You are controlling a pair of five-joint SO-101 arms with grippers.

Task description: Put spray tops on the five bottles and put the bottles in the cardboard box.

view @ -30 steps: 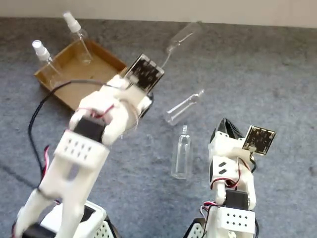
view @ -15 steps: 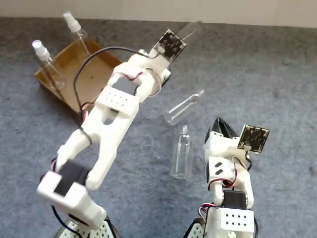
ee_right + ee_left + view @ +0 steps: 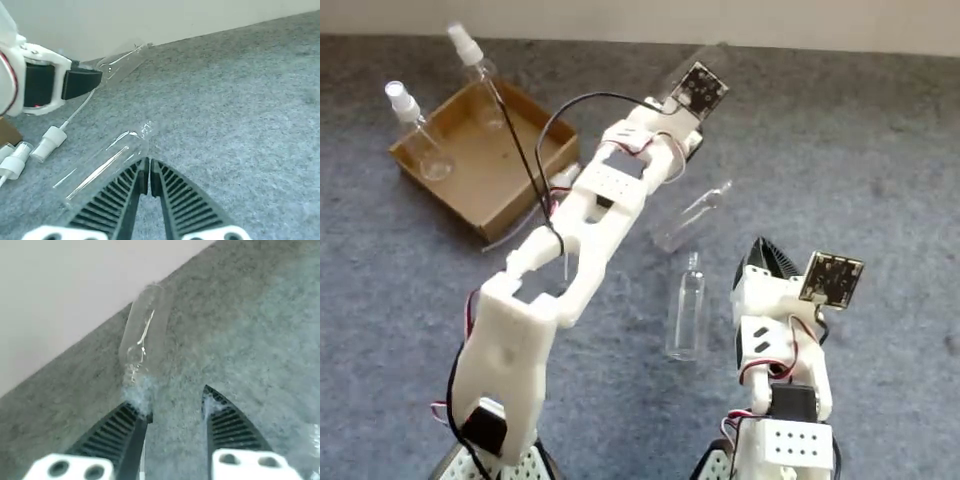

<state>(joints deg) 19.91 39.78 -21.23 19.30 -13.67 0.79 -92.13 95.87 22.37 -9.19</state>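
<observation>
Found the left gripper [image 3: 174, 402], jaws apart, just short of the far bottle [image 3: 142, 335], lying on the carpet [image 3: 260, 315] by the wall [image 3: 60, 290] with its long axis pointing on away from that gripper, well apart from the right gripper [image 3: 149, 164], pressed together farther back.

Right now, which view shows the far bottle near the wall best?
The left wrist view: the far bottle lies unhidden, just ahead of the open left tool. In the high view the left arm covers part of it. In the right wrist view it lies farther off.
</observation>
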